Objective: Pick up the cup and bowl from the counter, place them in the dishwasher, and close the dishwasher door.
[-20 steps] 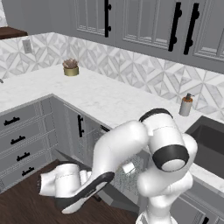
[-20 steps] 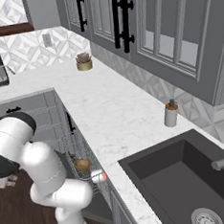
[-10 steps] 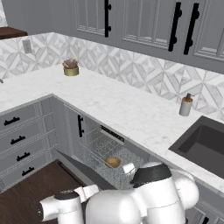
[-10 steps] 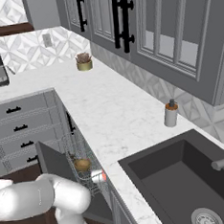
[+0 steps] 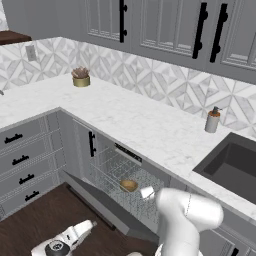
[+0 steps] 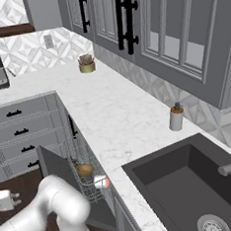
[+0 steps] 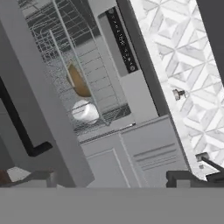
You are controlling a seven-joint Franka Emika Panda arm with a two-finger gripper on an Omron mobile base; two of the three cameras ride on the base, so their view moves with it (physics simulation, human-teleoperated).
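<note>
The dishwasher [image 5: 131,156] stands open under the counter [image 5: 145,127]. In its wire rack [image 7: 65,61] lie the tan bowl [image 5: 128,185] [image 6: 84,169] [image 7: 78,81] and, beside it, the white cup [image 5: 146,192] [image 6: 101,182] [image 7: 84,111] on its side. The grey dishwasher door [image 5: 102,200] [image 6: 60,174] [image 7: 33,100] hangs half down, its black bar handle [image 7: 19,131] facing my hand. My gripper [image 5: 84,228] [image 6: 6,200] [image 7: 111,181] is low near the floor, in front of the door's outer face. It is open and holds nothing.
A grey soap dispenser [image 5: 212,120] [image 6: 175,117] stands by the dark sink [image 5: 227,162] [image 6: 185,180]. A gold plant pot [image 5: 81,78] [image 6: 87,64] sits at the counter's back. Grey drawers [image 5: 25,160] line the left; dark wood floor [image 5: 45,220] lies below.
My arm has swung down from in front of the rack; the hand was already low before the door and now sits a little lower. Bowl and cup stay in the rack.
</note>
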